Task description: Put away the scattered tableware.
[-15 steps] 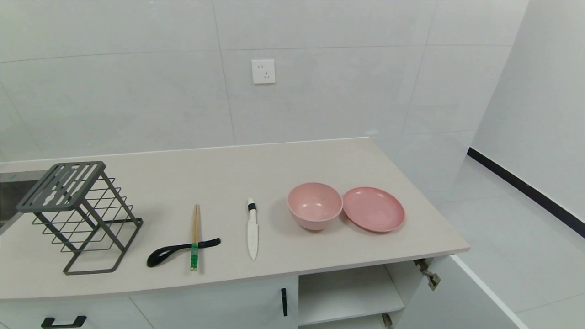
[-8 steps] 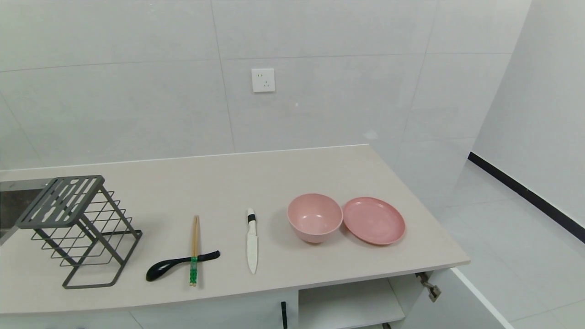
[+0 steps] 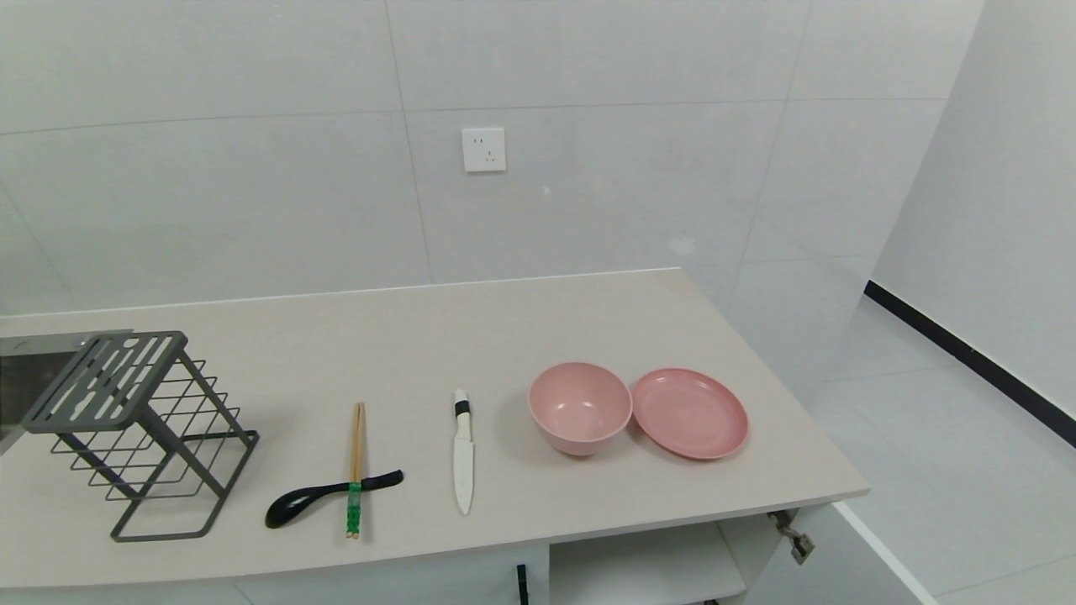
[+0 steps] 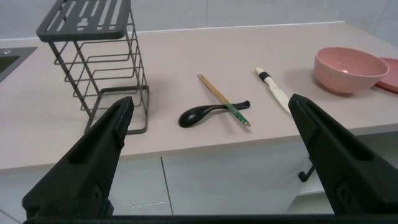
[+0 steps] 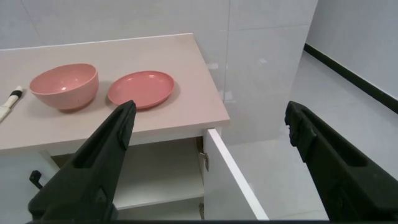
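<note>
Stretching along the tiled wall, a pale counter (image 3: 504,336) carries all the tableware, spread in a loose row near its front edge. Under its right end a white cabinet door (image 3: 849,555) stands swung open, showing a bare shelf (image 3: 647,571) inside.

A dark wire rack (image 3: 134,420) with a slotted top stands upright at the left end of the counter, beside a sink (image 3: 25,378). The left claw (image 4: 210,106) hangs in front of the counter edge with its two black fingers (image 4: 93,162) spread wide apart, gripping nothing. The right claw (image 5: 210,109) hangs off the counter's right end, above the open door, and its fingers are also wide apart with nothing between them.

A pink plate (image 3: 689,413) lies flat at the right end of the row, its rim touching or just beside a pink bowl (image 3: 580,407) that sits upright to its left. A white knife (image 3: 462,462) with a black band lies left of the bowl, well apart from it, tip towards the front edge. A pair of chopsticks (image 3: 356,458) lies further left, crossing the handle of a black spoon (image 3: 324,496), whose scoop points towards the rack. A white socket (image 3: 483,149) sits on the wall.
</note>
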